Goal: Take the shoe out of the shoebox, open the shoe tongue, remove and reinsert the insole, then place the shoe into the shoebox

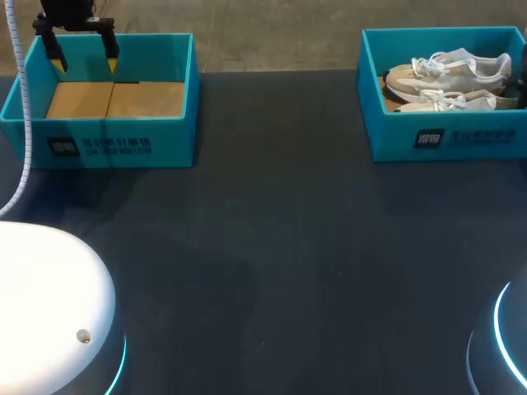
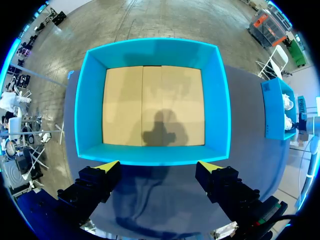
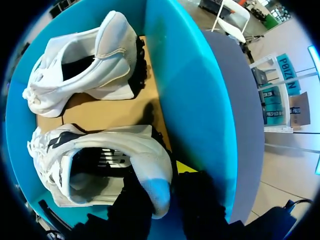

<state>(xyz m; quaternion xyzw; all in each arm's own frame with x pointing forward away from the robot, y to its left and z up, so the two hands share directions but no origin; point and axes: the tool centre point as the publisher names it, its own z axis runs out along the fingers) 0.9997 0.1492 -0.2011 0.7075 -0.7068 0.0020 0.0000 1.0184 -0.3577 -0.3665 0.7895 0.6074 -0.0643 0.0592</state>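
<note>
Two white shoes (image 1: pixel 449 72) lie side by side in the teal shoebox (image 1: pixel 461 136) at the back right. In the right wrist view my right gripper (image 3: pixel 159 176) is shut on the heel of the nearer shoe (image 3: pixel 100 160). One finger is inside the shoe's opening and the other is outside, by the box wall (image 3: pixel 190 90). The second shoe (image 3: pixel 85 65) lies ahead of it. Only a dark bit of that arm (image 1: pixel 521 78) shows in the head view. My left gripper (image 1: pixel 83 62) (image 2: pixel 159 166) hangs open above the near wall of an empty teal box (image 1: pixel 107 140) (image 2: pixel 85 110) at the back left.
The dark table (image 1: pixel 272 247) stretches bare between the two boxes and towards the front. A white rounded robot base (image 1: pixel 41 304) fills the front left corner. A lit ring (image 1: pixel 502 329) marks the other base at the front right.
</note>
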